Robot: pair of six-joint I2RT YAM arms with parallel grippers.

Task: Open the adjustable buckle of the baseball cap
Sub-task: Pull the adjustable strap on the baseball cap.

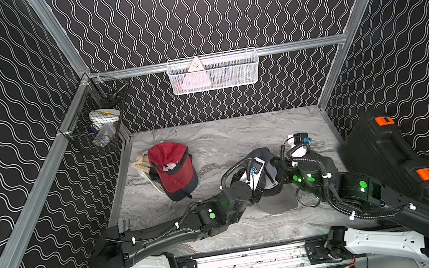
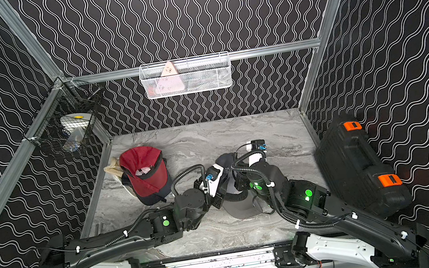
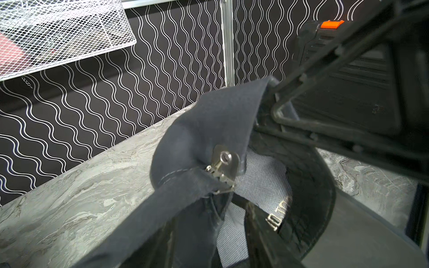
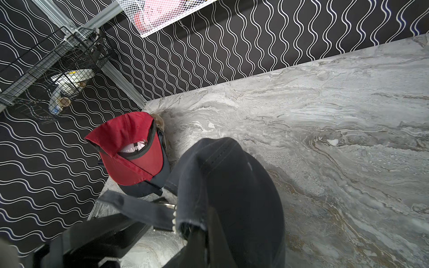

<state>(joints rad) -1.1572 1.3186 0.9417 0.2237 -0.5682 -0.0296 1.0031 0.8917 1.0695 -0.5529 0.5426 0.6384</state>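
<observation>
- Dark cap (image 1: 276, 202) sits near the centre of the table (image 1: 237, 139), between both arms.
- Right pincer (image 3: 272, 89) is pressed together, clamped on the cap's rear cloth edge.
- Metal buckle (image 3: 224, 167) is on the strap (image 3: 176, 199), lifted.
- Left pincer (image 1: 258, 192) is by the strap; half open, closing.
- Red cap (image 1: 172, 167) is far left.

Near the middle of the marble table (image 1: 237, 137): a grey cap (image 1: 276, 203), brim toward the front edge. Over the grey cap, two wrists, with the left arm (image 1: 164, 231) reaching in from its left and the right arm (image 1: 361, 187) from its right. Left of the grey cap and farther back, a red cap (image 1: 171, 164) stacked on a dark cap (image 1: 180, 194). Right of it, a black case (image 1: 379, 149) with orange latches. Behind and above it, a white mesh basket (image 1: 213, 72).
</observation>
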